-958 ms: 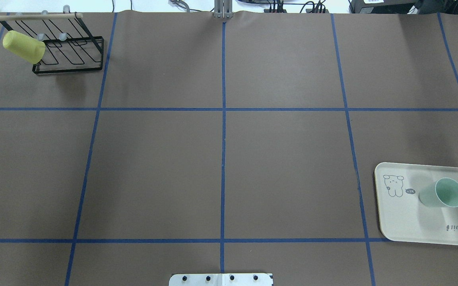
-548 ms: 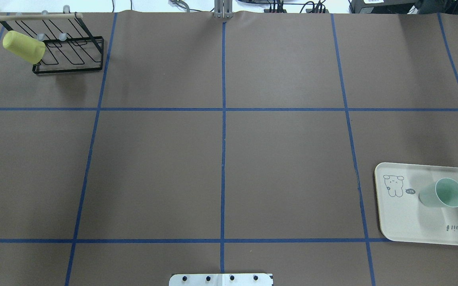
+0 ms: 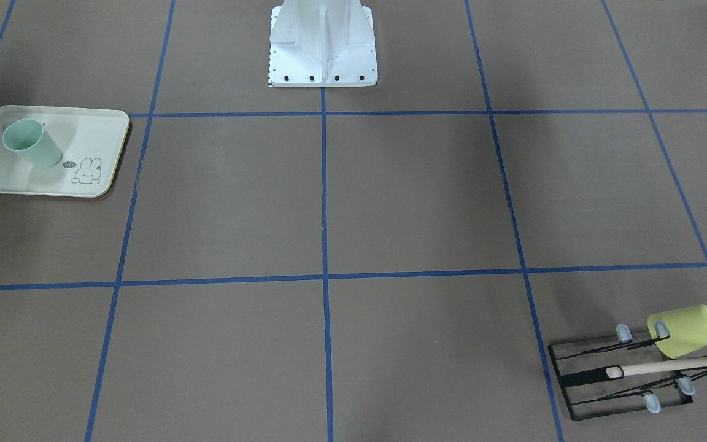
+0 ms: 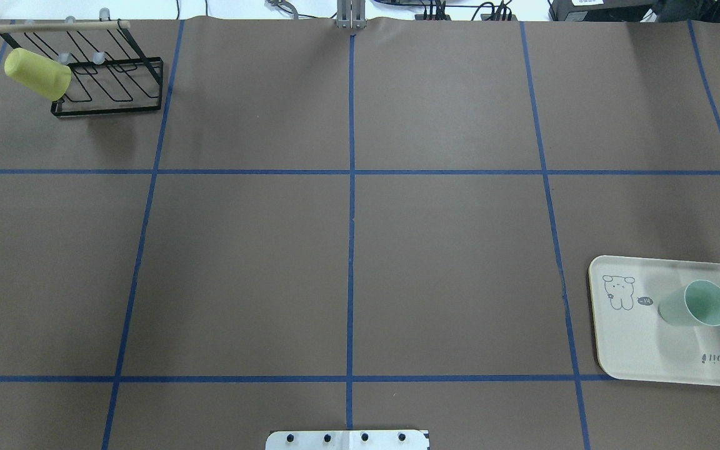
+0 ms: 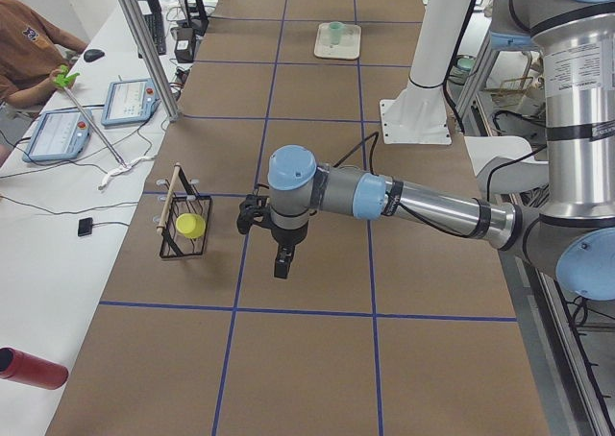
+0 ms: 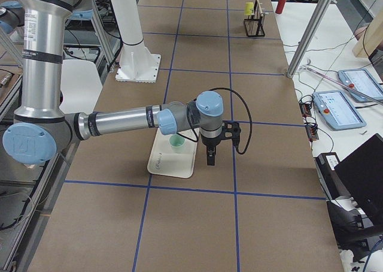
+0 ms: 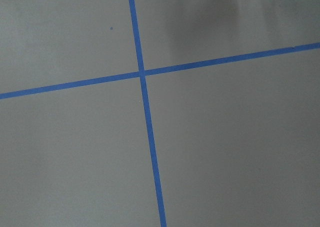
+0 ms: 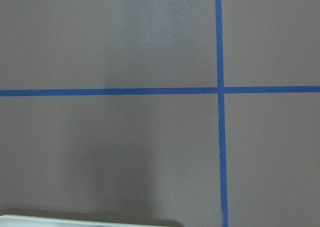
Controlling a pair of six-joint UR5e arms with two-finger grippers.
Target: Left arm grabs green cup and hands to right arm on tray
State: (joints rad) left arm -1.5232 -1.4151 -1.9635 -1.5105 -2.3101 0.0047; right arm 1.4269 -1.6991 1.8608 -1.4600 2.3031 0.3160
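Observation:
The pale mint-green cup [image 4: 694, 304] stands upright, mouth up, on the cream-white tray [image 4: 647, 356] at the table's near right. Both show in the front view, cup [image 3: 31, 144] and tray [image 3: 46, 181], and in the right side view, cup [image 6: 176, 143] and tray [image 6: 170, 165]. My right gripper [image 6: 210, 157] hangs above the table just beside the tray, apart from the cup. My left gripper [image 5: 281, 263] hangs above the table near the black wire rack [image 5: 183, 230]. Each gripper shows only in a side view, so I cannot tell whether it is open or shut.
A yellow-green cup [image 4: 38, 74] hangs tilted on the black wire rack [image 4: 116, 87] at the far left corner. Blue tape lines grid the brown table. The robot base plate [image 4: 347, 440] sits at the near edge. An operator [image 5: 24, 52] sits beyond the far edge.

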